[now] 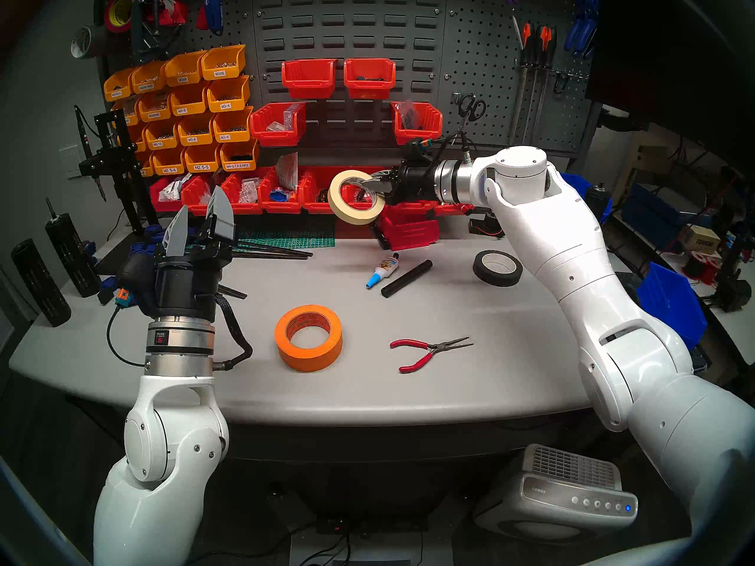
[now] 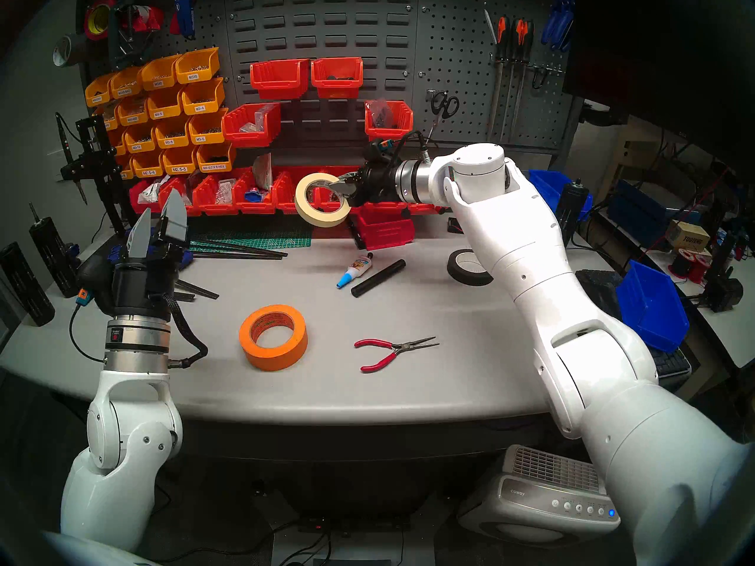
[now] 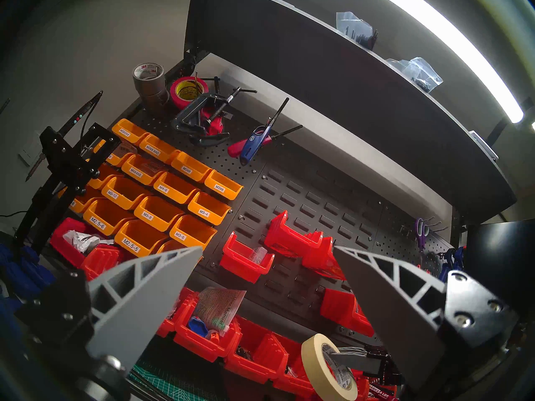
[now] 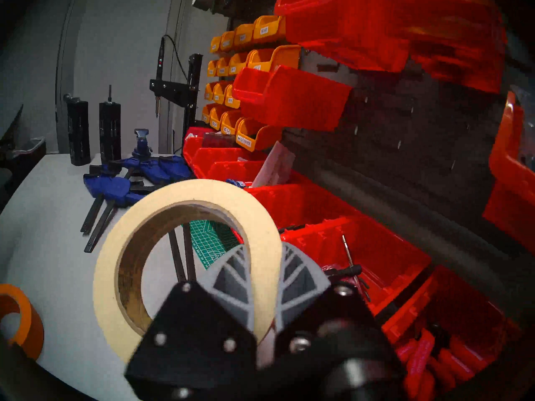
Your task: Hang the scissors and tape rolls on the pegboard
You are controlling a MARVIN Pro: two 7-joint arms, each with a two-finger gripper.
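right gripper (image 1: 374,185) clamped on wall of cream masking tape ring (image 1: 356,197), one finger inside hole, one outside; ring held upright in air above far edge of table (image 1: 408,393), before red bins (image 1: 282,195). left gripper (image 1: 202,222) spread wide, empty, raised over left edge. orange roll (image 1: 308,337) flat near table middle. black-handled scissors (image 1: 470,109) on pegboard (image 1: 482,54) hook, far right.

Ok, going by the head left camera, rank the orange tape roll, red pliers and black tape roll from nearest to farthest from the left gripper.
From the left gripper:
1. Orange tape roll, flat on the table just to its right.
2. Red pliers, further right, near the table's front.
3. Black tape roll, far right, beside the right arm.
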